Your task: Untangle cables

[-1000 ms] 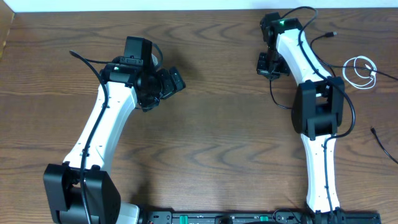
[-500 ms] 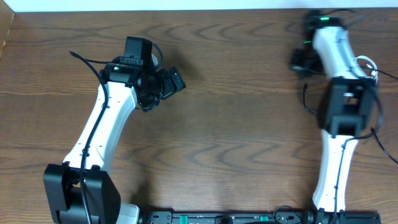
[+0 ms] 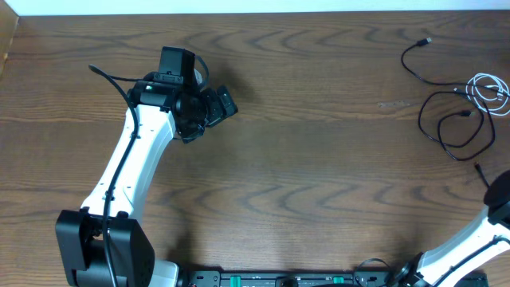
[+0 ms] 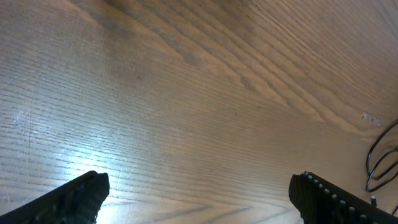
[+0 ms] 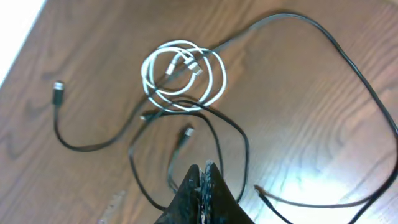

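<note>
- Overhead view: the white cable (image 3: 490, 90) lies coiled in a small ring at the far right edge of the wooden table (image 3: 319, 167).
- Black cables (image 3: 421, 121) sprawl in loose loops just beside it.
- Right wrist view: one black strand passes across the white coil, and a second loops just below it. Plug ends lie apart on the wood.
- Right gripper (image 5: 202, 169): fingers pressed together above the black loops, with nothing visibly clamped between them.
- Right arm (image 3: 470, 243) enters from the near right corner.
- Left gripper (image 4: 202, 199): jaws spread wide over bare wood, well apart from the coil. One black strand shows at the right edge of its view.
</note>
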Robot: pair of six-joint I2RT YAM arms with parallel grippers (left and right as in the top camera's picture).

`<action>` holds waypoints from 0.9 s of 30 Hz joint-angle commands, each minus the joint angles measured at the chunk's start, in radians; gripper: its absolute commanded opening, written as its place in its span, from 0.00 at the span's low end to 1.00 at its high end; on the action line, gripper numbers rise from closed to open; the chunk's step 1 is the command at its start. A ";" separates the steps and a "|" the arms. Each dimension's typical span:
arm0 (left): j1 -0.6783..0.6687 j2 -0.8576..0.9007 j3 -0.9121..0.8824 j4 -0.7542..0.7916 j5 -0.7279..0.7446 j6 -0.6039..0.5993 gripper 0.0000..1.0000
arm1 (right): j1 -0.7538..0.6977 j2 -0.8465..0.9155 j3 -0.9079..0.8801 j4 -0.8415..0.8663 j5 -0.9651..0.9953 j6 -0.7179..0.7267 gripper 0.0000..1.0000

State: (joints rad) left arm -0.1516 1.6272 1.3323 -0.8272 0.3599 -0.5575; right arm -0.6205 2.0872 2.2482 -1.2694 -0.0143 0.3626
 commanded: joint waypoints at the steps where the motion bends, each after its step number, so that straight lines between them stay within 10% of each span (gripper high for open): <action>1: 0.002 0.006 0.012 -0.002 -0.014 -0.005 0.98 | 0.008 0.026 -0.008 -0.018 -0.048 -0.082 0.12; 5: 0.002 0.006 0.012 -0.002 -0.014 -0.005 0.98 | 0.052 0.024 -0.008 -0.050 -0.078 -0.167 0.45; 16: 0.002 0.006 0.012 -0.002 -0.014 -0.005 0.98 | 0.334 -0.117 -0.008 -0.122 -0.344 -0.397 0.83; 27: 0.002 0.006 0.012 -0.002 -0.014 -0.005 0.98 | 0.525 -0.435 -0.008 -0.270 -0.349 -0.357 0.99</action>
State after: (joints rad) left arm -0.1516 1.6272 1.3323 -0.8276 0.3599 -0.5579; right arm -0.1120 1.7336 2.2360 -1.4929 -0.3527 -0.0174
